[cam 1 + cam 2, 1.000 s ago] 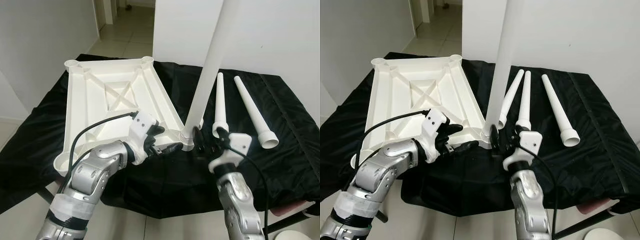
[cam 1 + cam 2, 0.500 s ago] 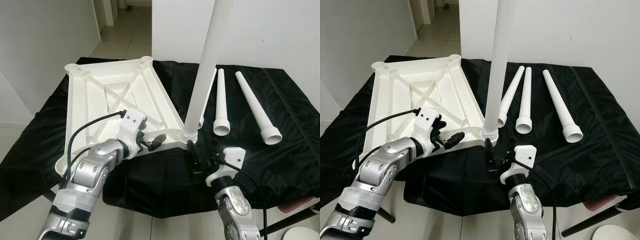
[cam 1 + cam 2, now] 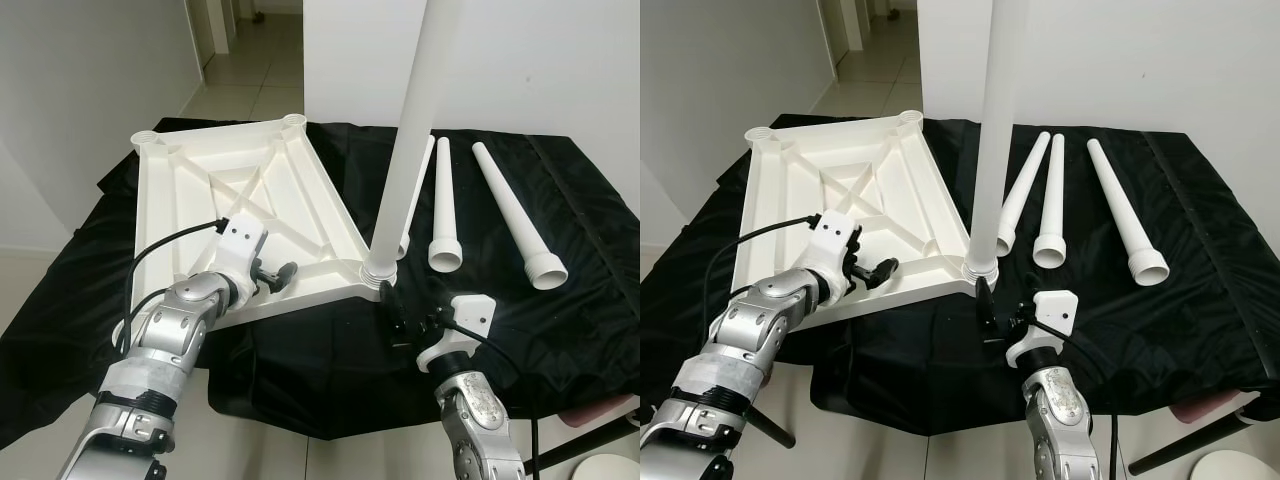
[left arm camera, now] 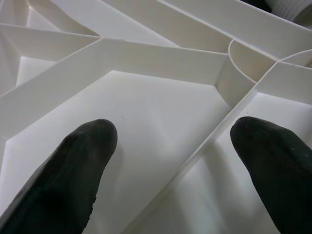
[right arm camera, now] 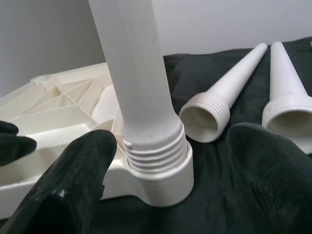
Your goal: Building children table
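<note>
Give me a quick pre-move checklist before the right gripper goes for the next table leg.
1. Standing leg in the corner socket: threads still showing, not fully screwed in; not ok.
2. Right gripper open and off the standing leg: ok.
3. Left gripper open over the tabletop ribs, holding nothing: ok.
4. Three loose legs lying on the black cloth, unobstructed: ok.
5. Remaining corner sockets free: near-left one hidden by the left arm; cannot tell.

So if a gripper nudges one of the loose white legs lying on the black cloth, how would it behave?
The loose legs are round and tapered, so one would probably roll in a curve. They look hollow and rigid, likely light. The black cloth may damp rolling somewhat.
</note>
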Motion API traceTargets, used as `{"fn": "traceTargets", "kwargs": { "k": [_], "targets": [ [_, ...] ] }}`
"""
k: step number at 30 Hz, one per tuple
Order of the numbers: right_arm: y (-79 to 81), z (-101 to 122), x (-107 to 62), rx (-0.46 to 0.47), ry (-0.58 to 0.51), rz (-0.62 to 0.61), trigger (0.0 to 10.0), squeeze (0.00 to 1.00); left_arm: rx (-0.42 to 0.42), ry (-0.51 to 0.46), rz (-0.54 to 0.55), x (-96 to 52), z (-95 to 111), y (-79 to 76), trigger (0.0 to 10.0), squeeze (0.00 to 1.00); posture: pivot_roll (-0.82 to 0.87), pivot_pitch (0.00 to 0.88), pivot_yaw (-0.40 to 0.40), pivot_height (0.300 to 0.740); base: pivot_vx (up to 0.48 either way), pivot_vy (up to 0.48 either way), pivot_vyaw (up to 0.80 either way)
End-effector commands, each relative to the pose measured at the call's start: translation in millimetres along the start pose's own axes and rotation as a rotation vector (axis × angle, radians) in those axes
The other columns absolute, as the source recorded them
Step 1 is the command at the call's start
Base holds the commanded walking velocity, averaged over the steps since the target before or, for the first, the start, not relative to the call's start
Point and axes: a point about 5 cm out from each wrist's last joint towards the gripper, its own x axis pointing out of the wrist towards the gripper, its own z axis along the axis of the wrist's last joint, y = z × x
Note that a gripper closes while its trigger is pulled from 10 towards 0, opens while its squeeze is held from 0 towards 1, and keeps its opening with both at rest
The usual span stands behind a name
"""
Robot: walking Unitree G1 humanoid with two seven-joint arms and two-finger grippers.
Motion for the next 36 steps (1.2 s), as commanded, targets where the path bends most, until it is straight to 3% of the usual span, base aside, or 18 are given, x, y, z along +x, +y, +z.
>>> {"fn": "traceTargets", "kwargs": {
  "k": [1,5,7,8,14,15,17,18,22,23,24,25,29,36],
  "targets": [
    [1.2,-1,2.0,0.003,-0.003,0.01,10.0,0.0,0.01,0.032,0.047,0.0,-5,4.9,10.0,0.0,-0.03,0.005,0.054,0.74,0.0,0.0,0.0],
    [1.0,-1,4.0,0.003,-0.008,0.011,10.0,0.0,0.024,0.065,0.047,0.6,-11,5.9,10.0,0.0,-0.03,0.006,0.051,0.74,0.0,0.0,0.0],
    [-0.1,-1,4.0,0.0,-0.006,0.011,10.0,0.0,-0.011,0.029,0.004,-1.2,-6,4.2,10.0,0.0,-0.03,0.006,0.049,0.74,0.0,0.0,0.0],
    [-2.0,-1,3.8,-0.006,-0.003,0.008,10.0,0.0,-0.041,-0.044,-0.065,-4.6,3,1.0,10.0,0.0,-0.03,0.004,0.047,0.74,0.0,0.0,0.0],
    [-3.2,-2,4.2,-0.009,-0.002,0.007,10.0,0.0,-0.039,-0.078,-0.135,-7.6,4,-5.4,10.0,0.0,-0.03,0.0,0.044,0.74,0.0,0.0,0.0],
    [-3.2,-2,4.5,-0.009,-0.003,0.008,10.0,0.0,-0.031,-0.082,-0.153,-8.2,3,-8.0,10.0,0.66,-0.03,0.0,0.043,0.74,0.0,0.0,0.0],
    [-3.0,-2,5.0,-0.009,-0.003,0.01,10.0,0.0,-0.049,-0.088,-0.19,-9.7,3,-12.3,10.0,0.66,-0.02,0.0,0.041,0.74,0.0,0.0,0.0],
    [-2.9,-2,5.6,-0.009,-0.004,0.011,10.0,0.0,-0.045,-0.106,-0.232,-12.3,3,-18.1,10.0,1.0,-0.02,0.0,0.035,0.74,0.0,0.0,0.0],
    [-2.0,-3,6.8,-0.009,-0.003,0.015,10.0,0.0,-0.011,-0.12,-0.311,-17.7,3,-30.1,10.0,1.0,-0.01,0.0,0.03,0.74,0.0,0.0,0.0],
    [-1.1,-4,7.6,-0.006,-0.002,0.021,10.0,0.0,0.01,-0.107,-0.337,-19.0,1,-34.1,10.0,0.7,-0.01,0.0,0.027,0.74,0.0,0.0,0.0],
    [-1.1,-4,7.6,-0.006,-0.002,0.021,10.0,0.0,0.01,-0.107,-0.337,-19.0,1,-34.1,10.0,0.7,-0.01,0.0,0.027,0.74,0.0,0.0,0.0],
    [-0.5,-4,8.6,-0.005,-0.002,0.025,10.0,0.0,0.027,-0.091,-0.354,-19.7,-2,-36.7,10.0,0.0,-0.01,0.0,0.024,0.74,0.0,0.0,0.0],
    [0.0,-4,11.4,-0.011,0.0,0.034,10.0,0.0,0.034,-0.057,-0.332,-18.0,-8,-35.5,10.0,0.0,0.0,0.0,0.021,0.74,0.0,0.0,0.0],
    [0.2,-5,14.3,-0.012,-0.003,0.044,10.0,0.0,0.031,0.049,-0.174,-9.1,-22,-20.4,10.0,0.0,0.0,0.0,0.017,0.74,0.0,0.0,0.0]
  ]
}}
